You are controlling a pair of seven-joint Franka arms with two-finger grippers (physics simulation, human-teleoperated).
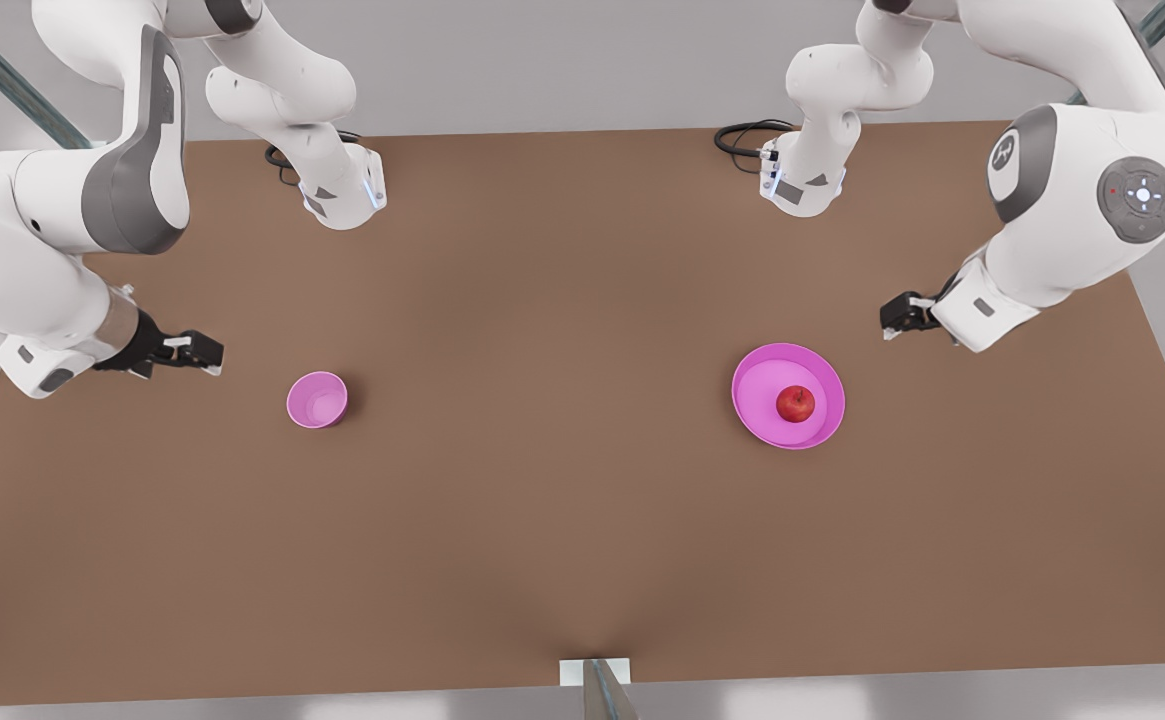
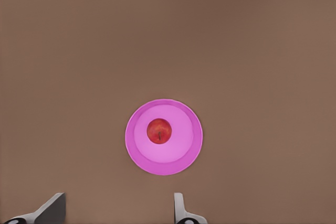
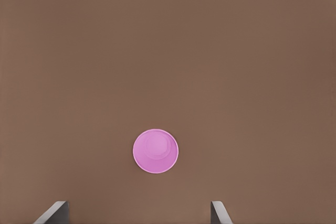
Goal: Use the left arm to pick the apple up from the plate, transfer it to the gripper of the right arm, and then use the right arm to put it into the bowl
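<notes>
Apple [image 1: 795, 403] sits on the plate [image 1: 754, 410], a little toward the plate's right side in the front view, lower right of centre in that frame. Judged: small, rigid, smooth and round, light enough for a two-finger pinch but liable to roll or squirt out if taken off-centre. Best hold would be across its widest girth, pads on opposite flanks, clear of the stem dimple. The plate's low rim should not obstruct a descent from above.

Bowl [image 1: 317, 399] stands well apart from the plate, left of centre in the front view, nothing inside it.

Left gripper [image 1: 893, 316] hangs above the table [image 1: 562, 540] at the right of the front view, just up and right of the plate, not touching anything; its fingers [image 2: 181, 208] are spread wide and hold nothing. Right gripper [image 1: 204, 352] waits at the left of the front view, beside the bowl, likewise spread and unladen.

View differences: the left wrist view looks straight down on the apple [image 2: 159, 130], showing the stem dimple and its near-central seat on the plate [image 2: 142, 153]. The right wrist view shows the bowl [image 3: 155, 151] from overhead, interior bare. The front view alone gives both dishes together.
</notes>
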